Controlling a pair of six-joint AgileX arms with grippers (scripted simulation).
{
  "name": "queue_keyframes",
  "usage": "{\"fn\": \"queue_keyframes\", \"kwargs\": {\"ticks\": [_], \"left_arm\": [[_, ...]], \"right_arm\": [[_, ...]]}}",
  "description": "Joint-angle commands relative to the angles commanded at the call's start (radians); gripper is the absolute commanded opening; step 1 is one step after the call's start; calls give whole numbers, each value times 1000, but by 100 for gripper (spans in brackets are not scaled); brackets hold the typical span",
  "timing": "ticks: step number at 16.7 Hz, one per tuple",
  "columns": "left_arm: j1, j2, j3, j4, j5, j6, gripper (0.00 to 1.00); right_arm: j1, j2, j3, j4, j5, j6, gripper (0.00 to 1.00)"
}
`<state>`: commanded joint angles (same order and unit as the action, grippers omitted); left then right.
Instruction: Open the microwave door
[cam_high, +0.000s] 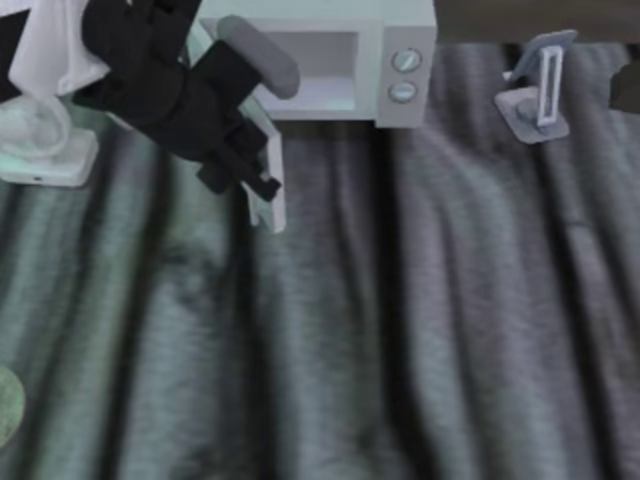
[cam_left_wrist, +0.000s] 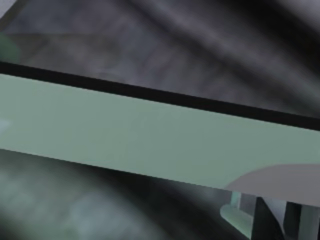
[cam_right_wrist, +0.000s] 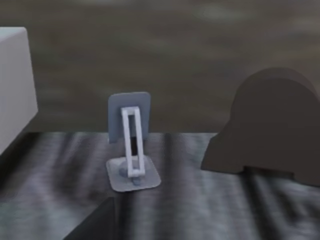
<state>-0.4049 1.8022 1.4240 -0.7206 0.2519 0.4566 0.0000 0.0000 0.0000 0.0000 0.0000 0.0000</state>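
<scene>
Top view, microwave: pale box at the far edge of the worktop, a little left of centre, two round knobs on its right panel. The cavity is open to sight.
Top view, door: swung well out on its left hinge, standing edge-on and pointing toward the near side. Judged mostly open already.
Top view, left gripper: dark arm reaches in from the upper left, its tip against the door's outer end. Fingers look closed onto the door edge, though the contact is small and partly masked by the arm.
Top view, other items: a white stand at far left, a small grey phone holder at right of the microwave, a green round thing at the left edge.
Left wrist view: a broad pale green-grey band, the door panel, fills the frame very close, with dark cloth behind. No fingers visible here.
Right wrist view: phone holder upright on the cloth, the microwave's corner beside it, a dark domed shape nearby. Right gripper not seen; right arm parked off the right side.
Handling, judgement: door is a thin stiff panel, light, smooth plastic, likely slippery. Best held at the free edge away from the hinge, following its arc; the light box may slide if dragged.
</scene>
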Motion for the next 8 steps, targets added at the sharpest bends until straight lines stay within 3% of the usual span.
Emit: {"fn": "queue_keyframes", "kwargs": {"ticks": [8], "left_arm": [[20, -4, -3, -17, 30, 60, 0]], "right_arm": [[0, 0, 0, 0, 0, 0, 100]]}}
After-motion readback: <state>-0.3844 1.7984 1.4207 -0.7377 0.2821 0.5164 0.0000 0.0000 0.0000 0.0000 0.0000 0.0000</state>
